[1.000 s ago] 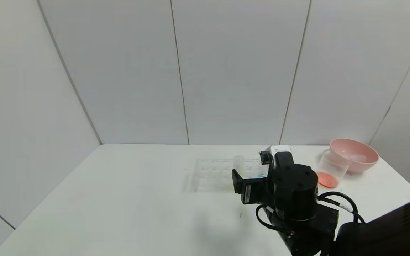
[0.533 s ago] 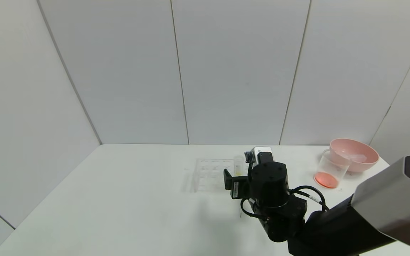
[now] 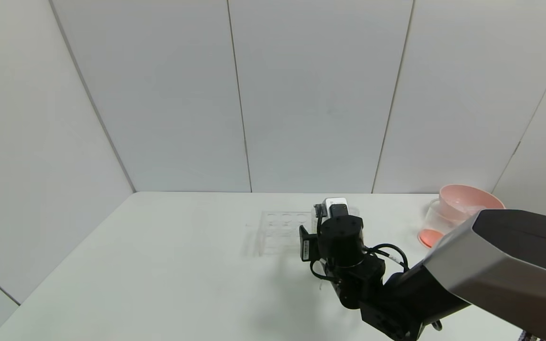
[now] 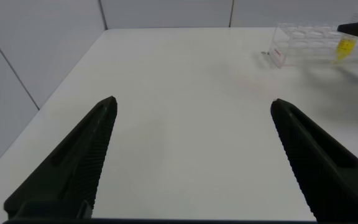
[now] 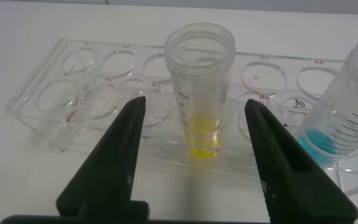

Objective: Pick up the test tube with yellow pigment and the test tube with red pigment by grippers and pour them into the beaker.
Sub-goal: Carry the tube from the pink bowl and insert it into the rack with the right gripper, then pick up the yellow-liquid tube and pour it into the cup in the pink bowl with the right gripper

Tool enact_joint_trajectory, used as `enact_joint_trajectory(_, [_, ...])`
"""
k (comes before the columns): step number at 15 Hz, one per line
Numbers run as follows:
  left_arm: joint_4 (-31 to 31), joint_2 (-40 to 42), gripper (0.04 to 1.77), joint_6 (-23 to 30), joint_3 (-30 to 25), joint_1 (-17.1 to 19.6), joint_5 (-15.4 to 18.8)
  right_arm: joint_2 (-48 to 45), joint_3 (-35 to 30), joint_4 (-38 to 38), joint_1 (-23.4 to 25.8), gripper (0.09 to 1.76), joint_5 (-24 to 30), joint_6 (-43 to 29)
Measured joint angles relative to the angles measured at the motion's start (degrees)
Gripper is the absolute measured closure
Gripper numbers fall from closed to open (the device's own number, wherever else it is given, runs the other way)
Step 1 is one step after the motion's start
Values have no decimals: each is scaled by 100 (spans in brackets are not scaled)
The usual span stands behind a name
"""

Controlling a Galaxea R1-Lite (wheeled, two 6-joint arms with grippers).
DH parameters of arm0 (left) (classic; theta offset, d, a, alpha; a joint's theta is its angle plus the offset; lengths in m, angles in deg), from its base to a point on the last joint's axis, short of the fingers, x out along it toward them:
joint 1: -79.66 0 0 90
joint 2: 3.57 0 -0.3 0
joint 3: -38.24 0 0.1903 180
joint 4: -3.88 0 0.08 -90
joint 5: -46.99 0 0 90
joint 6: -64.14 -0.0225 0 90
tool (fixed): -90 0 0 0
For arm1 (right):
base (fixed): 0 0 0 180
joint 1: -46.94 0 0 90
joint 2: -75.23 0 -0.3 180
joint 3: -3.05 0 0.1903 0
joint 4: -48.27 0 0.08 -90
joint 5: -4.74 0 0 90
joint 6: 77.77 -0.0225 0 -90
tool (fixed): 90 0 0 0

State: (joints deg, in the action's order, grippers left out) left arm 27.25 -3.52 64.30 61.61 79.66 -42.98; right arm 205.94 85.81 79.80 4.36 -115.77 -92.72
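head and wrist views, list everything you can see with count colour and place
table: one, white, spanning the foreground
tube rack: one, clear, mid-table
test tube with yellow pigment: one, clear with yellow liquid at its bottom, upright in the rack
test tube with blue liquid: one, clear with blue liquid, in the rack beside the yellow one
beaker: one, clear with red-orange liquid at its bottom, far right of the table
bowl: one, pink, behind the beaker
left hand: one, black, open, hovering over bare table well away from the rack
right hand: one, black, open, fingers either side of the yellow tube, not touching it
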Motion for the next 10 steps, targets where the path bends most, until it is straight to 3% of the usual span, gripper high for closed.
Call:
enact_joint_trajectory(4, [0, 0, 5, 0, 0, 0, -2, 49, 116, -11, 162, 111, 246, -5])
enact_joint_trajectory(5, [0, 0, 5, 0, 0, -2, -2, 49, 124, -28, 190, 135, 295, 4])
enact_joint_trajectory(10, [0, 0, 5, -2, 0, 0, -2, -22, 146, -11, 249, 135, 306, 80])
